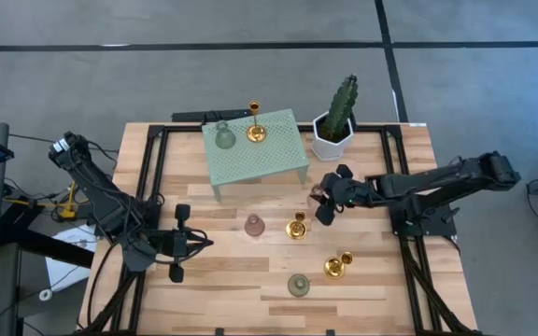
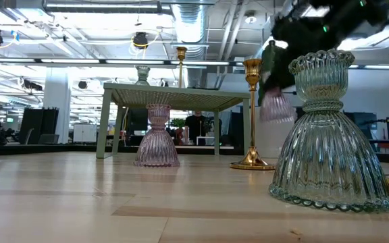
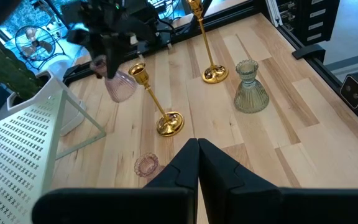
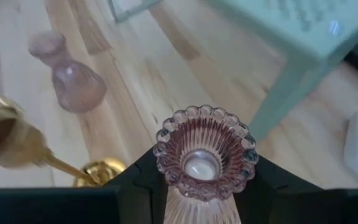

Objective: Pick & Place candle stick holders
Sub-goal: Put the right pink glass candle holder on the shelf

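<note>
My right gripper [image 1: 328, 200] is shut on a translucent pink candle stick holder [image 4: 204, 155], above the table and right of the green side table [image 1: 255, 149]. It also shows in the left wrist view [image 3: 119, 85]. A grey-green holder [image 1: 224, 135] and a gold one [image 1: 255, 129] stand on the side table. On the wooden table stand a second pink holder [image 1: 255, 224], two gold ones [image 1: 295, 227] [image 1: 336, 267] and a grey-green one [image 1: 299, 285]. My left gripper [image 1: 181, 244] is shut and empty at the table's left. My right gripper pinches the pink holder by its narrow neck [image 4: 197, 208], just under the scalloped top rim, between its two fingers [image 4: 138, 183]. The fingers come from the table's right, slanting down. The holder is lifted clear of the table, its wide base [image 3: 122, 90] lowest.
A white hexagonal pot with a cactus [image 1: 334, 126] stands at the far edge, just behind my right gripper. Black frame rails [image 1: 404, 187] run along both table sides. Bare wood lies at the near left [image 1: 213, 289].
</note>
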